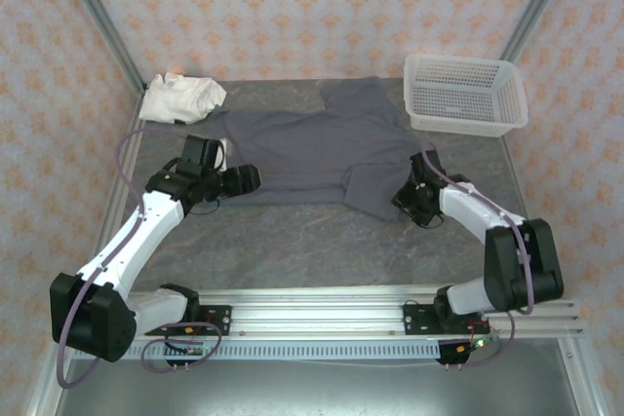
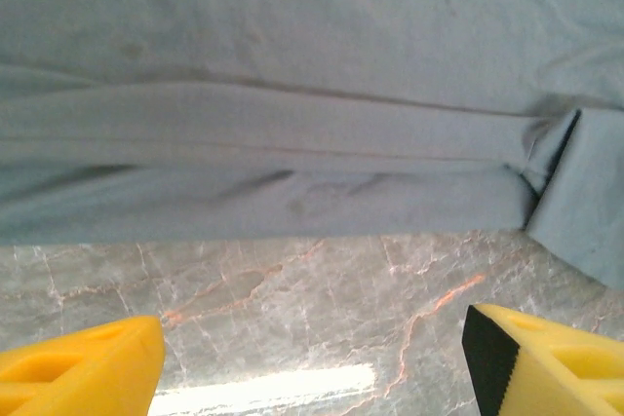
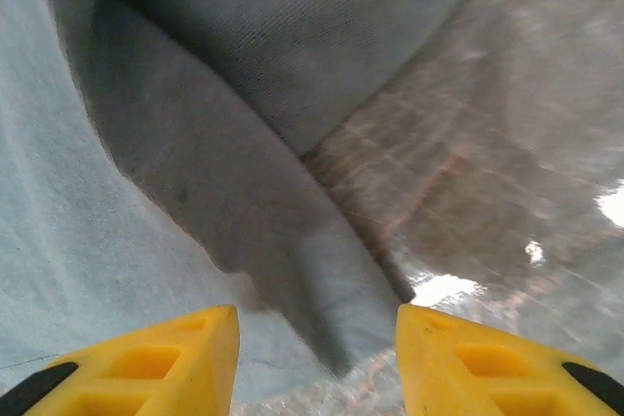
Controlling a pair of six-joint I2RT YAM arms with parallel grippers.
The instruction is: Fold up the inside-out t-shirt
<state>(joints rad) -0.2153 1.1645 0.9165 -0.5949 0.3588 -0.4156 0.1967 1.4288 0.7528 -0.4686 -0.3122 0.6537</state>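
The inside-out t-shirt (image 1: 312,148), dark slate-grey, lies spread across the middle of the marble table (image 1: 312,241), with a flap folded over at its right front. My left gripper (image 1: 246,180) sits at the shirt's left front edge. In the left wrist view it (image 2: 312,377) stands open over bare table, just short of the shirt's doubled edge (image 2: 292,143). My right gripper (image 1: 409,200) is at the folded flap's front corner. In the right wrist view its jaws (image 3: 317,358) stand open, and a loose corner of the shirt (image 3: 331,309) lies between the yellow fingers (image 3: 146,362) without being pinched.
A white mesh basket (image 1: 463,94) stands at the back right, beside the shirt's far sleeve. A crumpled cream-white garment (image 1: 180,96) lies at the back left. Patterned walls and metal posts enclose the table. The arms' rail (image 1: 312,309) runs along the near edge.
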